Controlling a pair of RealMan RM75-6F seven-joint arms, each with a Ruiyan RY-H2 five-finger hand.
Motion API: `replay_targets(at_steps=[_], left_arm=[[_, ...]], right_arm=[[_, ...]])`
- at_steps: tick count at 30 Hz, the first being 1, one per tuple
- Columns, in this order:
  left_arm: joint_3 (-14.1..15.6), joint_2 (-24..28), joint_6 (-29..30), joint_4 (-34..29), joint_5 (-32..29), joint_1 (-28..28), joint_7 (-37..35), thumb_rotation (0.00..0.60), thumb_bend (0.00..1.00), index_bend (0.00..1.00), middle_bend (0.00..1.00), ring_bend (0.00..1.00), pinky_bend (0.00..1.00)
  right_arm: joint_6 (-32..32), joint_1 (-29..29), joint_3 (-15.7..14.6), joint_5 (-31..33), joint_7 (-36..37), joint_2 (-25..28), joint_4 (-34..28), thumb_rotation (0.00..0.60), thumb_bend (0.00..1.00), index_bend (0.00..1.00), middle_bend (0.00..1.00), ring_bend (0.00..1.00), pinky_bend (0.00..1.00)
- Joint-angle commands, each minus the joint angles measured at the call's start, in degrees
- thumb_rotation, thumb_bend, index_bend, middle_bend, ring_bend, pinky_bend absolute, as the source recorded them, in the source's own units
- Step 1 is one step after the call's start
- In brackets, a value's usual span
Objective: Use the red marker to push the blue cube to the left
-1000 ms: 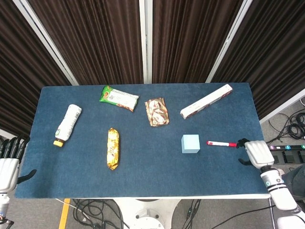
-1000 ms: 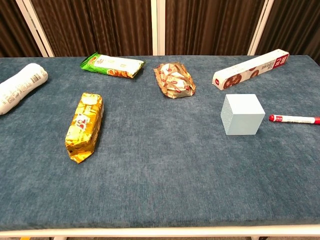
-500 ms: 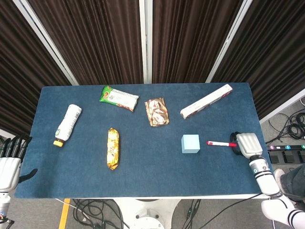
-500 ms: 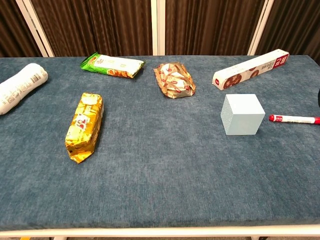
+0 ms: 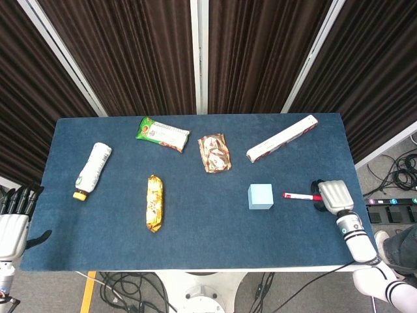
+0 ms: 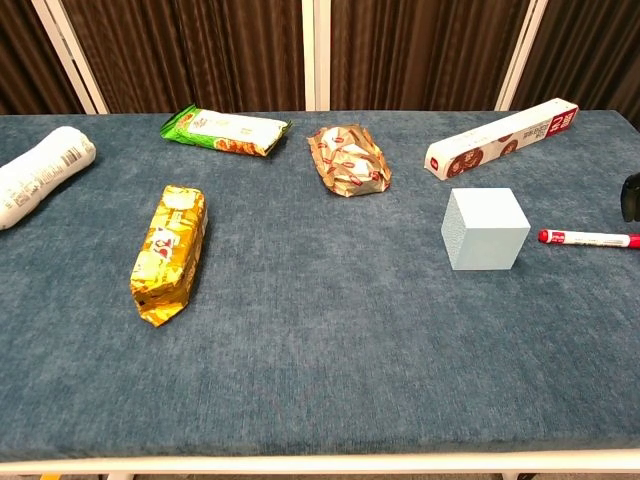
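Observation:
The light blue cube [image 5: 260, 196] stands right of the table's middle, also seen in the chest view as the cube [image 6: 485, 229]. Just to its right the red marker [image 5: 300, 195] lies flat, cap end away from the cube; the chest view shows the marker [image 6: 588, 238] resting on the cloth. My right hand [image 5: 331, 195] hovers at the marker's right end, back up, dark fingertips [image 6: 631, 197] just behind the marker and nothing held. My left hand [image 5: 12, 222] hangs off the table's left edge, fingers spread and empty.
On the blue table [image 5: 195, 248] lie a white bottle [image 5: 92, 171], a yellow snack bar [image 5: 154, 203], a green packet [image 5: 162, 134], a brown wrapper [image 5: 214, 152] and a long white box [image 5: 282, 138]. The strip of cloth left of the cube runs bare to the yellow bar.
My right hand has moved left from the table's right edge to the marker's right end. Cube, marker and left hand have stayed put.

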Motion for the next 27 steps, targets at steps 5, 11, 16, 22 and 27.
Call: replay_targets(at_steps=[5,11,16,22,27], left_arm=[[0.04,-0.51,-0.61,0.66,-0.32,-0.22,-0.15,0.600,0.00,0.11,0.11,0.04,0.07],[0.00,-0.74,-1.06,1.17,-0.68,-0.37,-0.28,0.600,0.00,0.11,0.11,0.04,0.07],[-0.17,-0.76,-1.56,1.57,-1.01,-0.67,-0.54,0.600,0.00,0.11,0.11,0.04,0.07],[-0.25,-0.80,-1.98,2.04,-1.31,-0.87,-1.13,0.600,0.00,0.11,0.11,0.04,0.07],[-0.25,-0.77,-2.46,2.34,-1.50,-1.07,-1.89,0.600,0.00,0.11,0.11,0.04,0.07]], right_arm=[[-0.59,0.40,-0.51,-0.11,0.93,-1.73,2.56,0.600,0.10,0.49,0.44,0.72,0.83],[-1.07,1.01,-0.22,0.12,1.77,-3.14,4.35,0.600,0.15,0.49,0.44,0.72,0.83],[-1.46,1.42,0.27,0.83,1.81,-4.10,5.34,0.600,0.19,0.49,0.44,0.71,0.83],[-2.27,1.65,0.17,1.37,1.10,-4.84,5.94,0.600,0.20,0.49,0.44,0.71,0.84],[-2.30,1.70,0.15,1.59,0.66,-5.27,6.05,0.600,0.20,0.49,0.44,0.71,0.83]])
